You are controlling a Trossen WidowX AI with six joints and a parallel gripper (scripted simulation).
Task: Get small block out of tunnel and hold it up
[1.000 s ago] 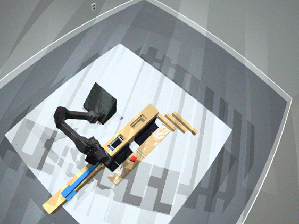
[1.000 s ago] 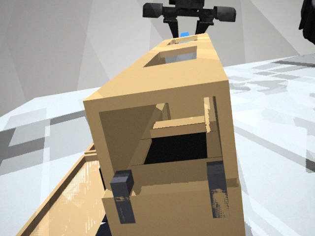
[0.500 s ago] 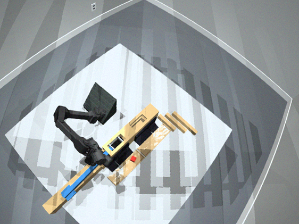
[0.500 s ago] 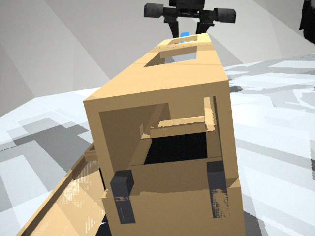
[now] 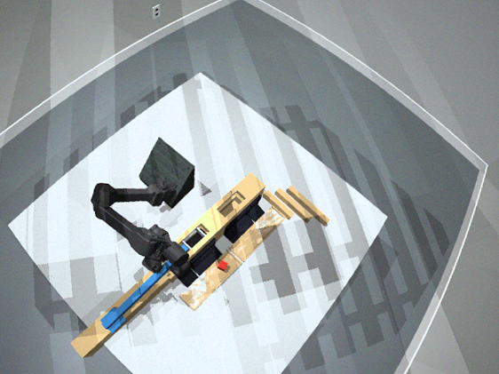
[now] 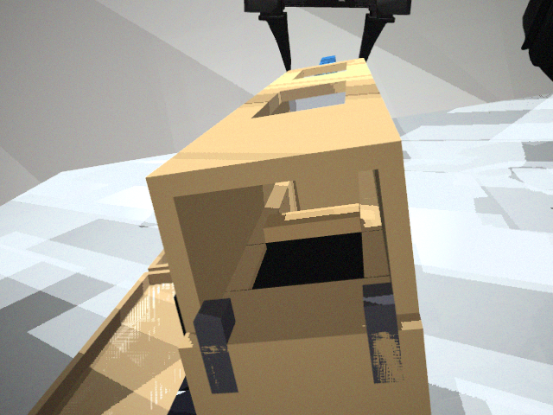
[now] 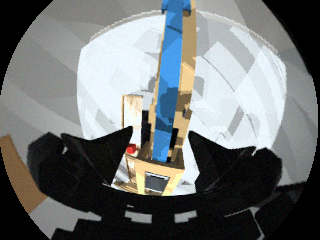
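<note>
Grey walls (image 5: pixel 372 27) with pale skirting enclose a darker grey floor (image 5: pixel 423 198), both streaked with bands of light and shade. On the wall beyond one edge is a small white outlet (image 5: pixel 155 11) with two dark spots. The white desk (image 5: pixel 233 118) (image 6: pixel 482 277) (image 7: pixel 240 90) is crossed by blocky shadows, and its surface stretches away on both sides of the wooden tunnel (image 5: pixel 251 184) (image 6: pixel 285 156) (image 7: pixel 175 172), which stands diagonally across it. A long wooden rail (image 5: pixel 88 341) (image 7: pixel 188 50) runs on from the tunnel and past the desk's edge. The black arm (image 5: pixel 120 229) reaches from beside a dark green box (image 5: pixel 166 164) to the rail end of the tunnel. Along the rail lies the long blue handle (image 5: pixel 142 286) (image 6: pixel 327 60) (image 7: pixel 170 65), its outer end wider. Openings are cut in the tunnel's top, and its end nearest the exterior camera is open. A shallow tray (image 5: pixel 255 243) (image 6: pixel 143 353) (image 7: pixel 131 115) runs alongside. Near its far end lie three loose rods (image 5: pixel 307 205), side by side. The jaws (image 5: pixel 166 264) (image 6: pixel 326 64) stand wide apart, one finger each side of the handle's line, gripping nothing. Smallest is the red block (image 5: pixel 222 265) (image 7: pixel 131 149), out of the tunnel and on the tray, beside the tunnel's long side.
</note>
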